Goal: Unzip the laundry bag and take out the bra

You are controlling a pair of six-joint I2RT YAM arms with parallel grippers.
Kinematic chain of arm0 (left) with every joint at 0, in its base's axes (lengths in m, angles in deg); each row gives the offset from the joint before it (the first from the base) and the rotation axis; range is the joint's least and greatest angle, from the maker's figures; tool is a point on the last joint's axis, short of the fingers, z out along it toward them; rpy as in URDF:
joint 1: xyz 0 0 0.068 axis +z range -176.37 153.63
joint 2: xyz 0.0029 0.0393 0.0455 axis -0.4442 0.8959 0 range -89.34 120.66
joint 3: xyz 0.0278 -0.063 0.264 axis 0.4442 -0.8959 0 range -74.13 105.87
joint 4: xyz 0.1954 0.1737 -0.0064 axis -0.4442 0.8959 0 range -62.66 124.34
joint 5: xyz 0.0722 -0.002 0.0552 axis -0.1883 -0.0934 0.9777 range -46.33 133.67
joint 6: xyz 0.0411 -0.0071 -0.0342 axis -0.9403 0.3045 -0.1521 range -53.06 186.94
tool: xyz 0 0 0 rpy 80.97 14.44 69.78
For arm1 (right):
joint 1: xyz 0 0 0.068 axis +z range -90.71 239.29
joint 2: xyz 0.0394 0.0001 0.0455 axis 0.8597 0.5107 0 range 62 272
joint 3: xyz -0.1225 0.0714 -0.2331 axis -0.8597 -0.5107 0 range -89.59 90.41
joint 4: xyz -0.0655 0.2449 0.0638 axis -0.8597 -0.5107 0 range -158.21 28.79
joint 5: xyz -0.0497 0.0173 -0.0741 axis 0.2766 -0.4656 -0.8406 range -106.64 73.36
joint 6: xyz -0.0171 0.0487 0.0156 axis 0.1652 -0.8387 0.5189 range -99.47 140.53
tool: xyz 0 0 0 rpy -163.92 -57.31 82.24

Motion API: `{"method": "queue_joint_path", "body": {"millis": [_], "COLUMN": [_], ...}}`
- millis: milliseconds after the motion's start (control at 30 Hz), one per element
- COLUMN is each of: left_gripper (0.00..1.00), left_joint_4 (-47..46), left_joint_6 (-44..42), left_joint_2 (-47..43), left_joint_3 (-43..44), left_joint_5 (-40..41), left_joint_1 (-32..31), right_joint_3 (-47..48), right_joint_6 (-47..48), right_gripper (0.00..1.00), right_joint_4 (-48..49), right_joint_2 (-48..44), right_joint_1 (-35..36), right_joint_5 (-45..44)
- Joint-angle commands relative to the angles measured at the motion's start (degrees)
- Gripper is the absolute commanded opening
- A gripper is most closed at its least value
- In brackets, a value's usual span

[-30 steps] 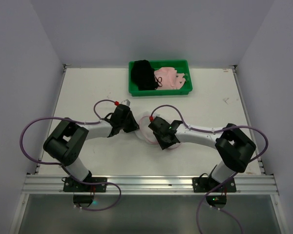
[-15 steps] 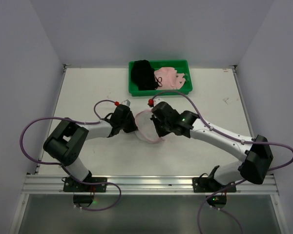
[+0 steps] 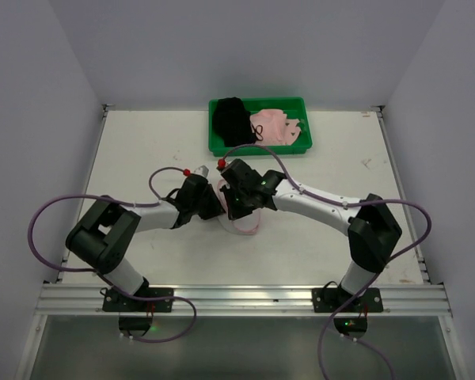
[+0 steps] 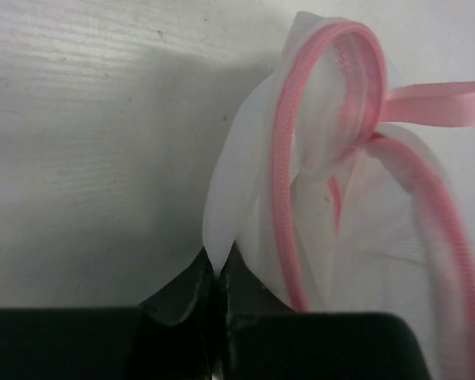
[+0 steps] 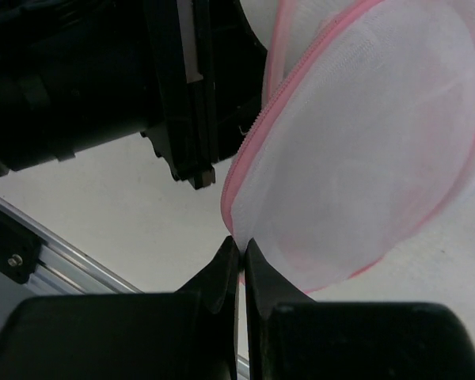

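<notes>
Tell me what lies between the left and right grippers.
The laundry bag: the left gripper pinches its white mesh, the right gripper its pink rim. Both wrist views show this.

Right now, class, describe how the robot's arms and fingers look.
The left arm and right arm have white links and bulky black joints. A purple cable loops along each, with a red cap near the wrist. The fingers are black, tapering.

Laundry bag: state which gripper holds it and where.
Both. The left gripper pinches a white mesh fold of the laundry bag; the right gripper pinches its pink rim.
</notes>
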Motion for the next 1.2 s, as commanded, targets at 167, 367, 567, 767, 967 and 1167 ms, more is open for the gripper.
{"method": "queue_joint_path", "body": {"millis": [167,367,567,767,967,1167], "left_gripper": [0.09,0.24,0.36,0.52,0.85,1.00], "left_joint_4": [-4.9,-5.6,-0.9,6.5,17.9,25.9], "left_joint_6": [2.2,2.5,1.6,-1.7,-5.3,-8.9], "left_joint_2": [-1.5,-3.3,-8.5,-15.8,-25.6,-32.1], "left_joint_3": [-5.3,-8.3,-11.2,-12.9,-10.5,-5.0], "left_joint_5": [0.0,0.3,3.0,6.2,12.3,15.7], "left_joint_1": [-0.4,-0.3,3.0,6.8,8.2,9.7], "right_joint_3": [-4.6,-5.7,-8.0,-7.7,-6.6,-2.4], "right_joint_6": [-1.5,-0.6,-1.7,-1.8,-0.8,0.7], "right_gripper": [0.00,0.00,0.00,0.00,0.33,0.78], "right_joint_4": [12.0,13.3,15.8,16.5,15.4,10.5], "right_joint_2": [4.2,9.1,11.1,12.5,9.7,3.1], "right_joint_1": [-0.7,-1.3,-3.3,-3.7,-3.7,-3.6], "right_joint_5": [10.3,12.0,13.5,14.4,14.1,12.4]}}
